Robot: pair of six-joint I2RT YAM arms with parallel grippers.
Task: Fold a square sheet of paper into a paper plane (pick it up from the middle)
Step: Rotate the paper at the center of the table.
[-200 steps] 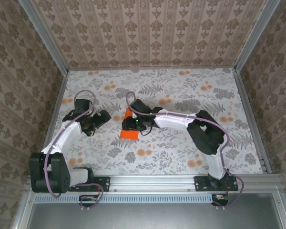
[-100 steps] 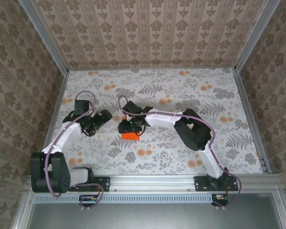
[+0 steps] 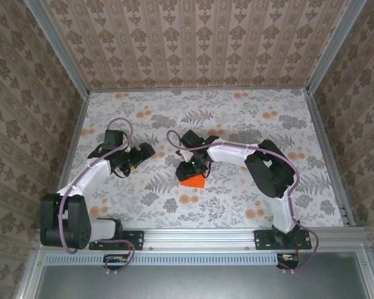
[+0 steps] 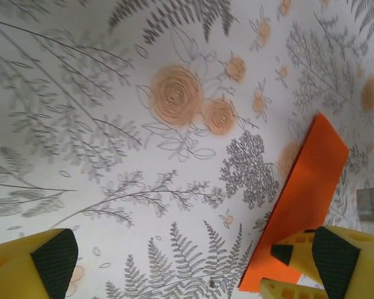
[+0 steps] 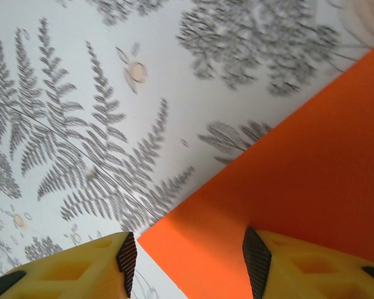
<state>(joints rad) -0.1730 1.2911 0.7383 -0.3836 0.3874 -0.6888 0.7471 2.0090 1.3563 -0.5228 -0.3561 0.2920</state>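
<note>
Square sheet of paper lies flat near the middle of the worktop, mostly hidden under my right end effector. In the right wrist view that end effector has its jaws partly apart and clamped on nothing. They straddle a straight edge of the paper, with one fingertip over orange and the other over the printed cloth. I cannot tell whether a tip touches the sheet.

My left end effector is moving near it with its jaws fully spread. In its own camera the left end effector sees the paper as a long, narrow band with crisp edges, running in under one pad.

I judge the main risk to be the grip point. Closing here would pinch at the edge, not the middle, so a sheet this thin would droop or twist. The paper is matte, uncreased where I can see it, and vivid against the pale floral cloth. The cloth looks smooth, so a downward push could make the sheet skate or buckle into a stray crease. The two arms are also close enough to clash.
</note>
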